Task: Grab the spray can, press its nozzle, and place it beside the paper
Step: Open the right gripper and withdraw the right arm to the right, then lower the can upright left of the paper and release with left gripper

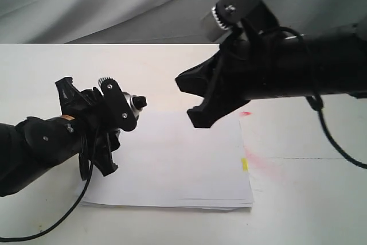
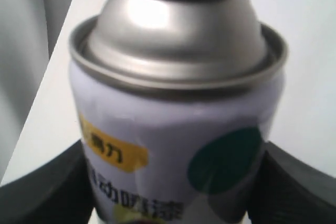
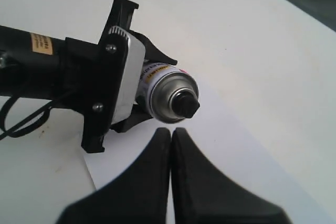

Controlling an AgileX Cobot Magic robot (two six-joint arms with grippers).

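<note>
Left pincer (image 1: 127, 107) is clamped around the can (image 3: 160, 85), held sideways above the paper (image 1: 183, 164); right pincer (image 3: 170, 135), closed and empty, points at the nozzle (image 3: 186, 103) without touching. Pickup and pressing look done; setting down on the desk (image 1: 298, 199) is left

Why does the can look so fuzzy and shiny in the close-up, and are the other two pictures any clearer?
Left wrist view: the spray can sits too close, label lettering smeared, white glare on its dome. Right wrist view: can and nozzle fairly sharp, the right gripper in front soft. Exterior view: arms nearly black against the bright table; the paper barely stands out.
</note>
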